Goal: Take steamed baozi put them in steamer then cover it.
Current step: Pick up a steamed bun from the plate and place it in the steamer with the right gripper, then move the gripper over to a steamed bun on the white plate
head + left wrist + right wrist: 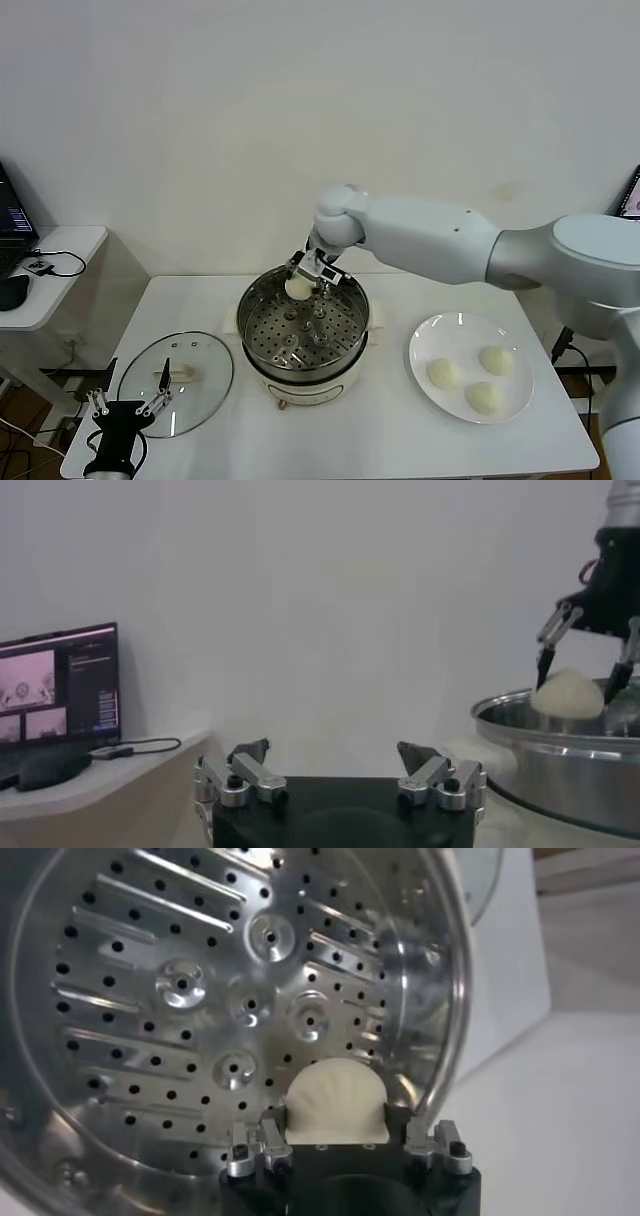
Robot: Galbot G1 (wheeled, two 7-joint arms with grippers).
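Holding one baozi (298, 287) over the steamer's (303, 330) far rim, right claw (308, 279) is clamped on it. Three more baozi (444, 373) sit on the white plate (425, 350) right of the steamer. Cover (176, 383) lies flat on the tabletop (400, 440) left of the steamer; left claw (128, 402) waits by its near edge, spread wide.

Even, soft light; wrist views perhaps dimmer

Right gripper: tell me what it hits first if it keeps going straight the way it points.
Probably the steamer's perforated tray. The right gripper, shut on a baozi, points down into the steamer; that bun would touch first, near the far wall.
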